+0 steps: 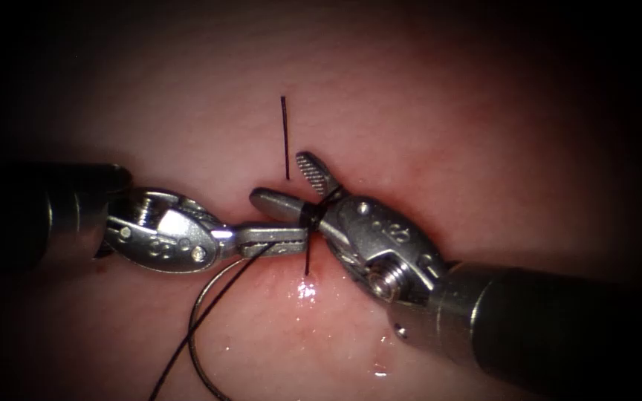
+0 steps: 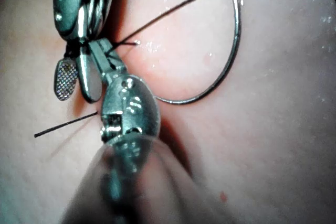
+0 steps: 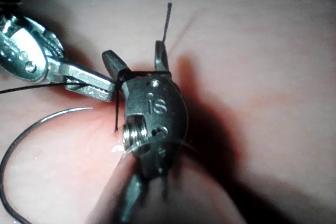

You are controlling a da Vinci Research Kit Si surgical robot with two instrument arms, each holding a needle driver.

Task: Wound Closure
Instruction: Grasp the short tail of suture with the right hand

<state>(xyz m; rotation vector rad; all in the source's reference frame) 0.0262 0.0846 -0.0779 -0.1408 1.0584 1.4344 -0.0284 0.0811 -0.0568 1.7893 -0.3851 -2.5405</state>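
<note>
**Thread wound round the right tool, needle lying free on the tissue**

The curved needle [image 1: 200,327] lies loose on the tissue [image 1: 447,126], below the left tool and left of the stitch site, held by neither tool; its arc curves down toward the lower edge of the endoscope view and no part of it can be seen entering the tissue. One thread [image 1: 209,315] runs from the lower edge up to the left tool [image 1: 291,239], whose jaws are pressed together on it at their tips. From there the thread is wrapped around the base of the right tool's jaws [image 1: 313,212], and a short strand drops to the tissue at a wet spot with red fluid [image 1: 307,286]. The right tool [image 1: 280,184] has its jaws spread wide with nothing between them. One short straight tail of thread [image 1: 284,137] stands just above the two tools, its lower end close to the right tool's upper jaw.

The two tools meet tip to tip over the stitch site, so the room between them is tight. Above the thread tail and to the upper right the tissue is bare and open; below, the needle and thread occupy the left part.

Count: two tools, one needle, one thread tail.
</note>
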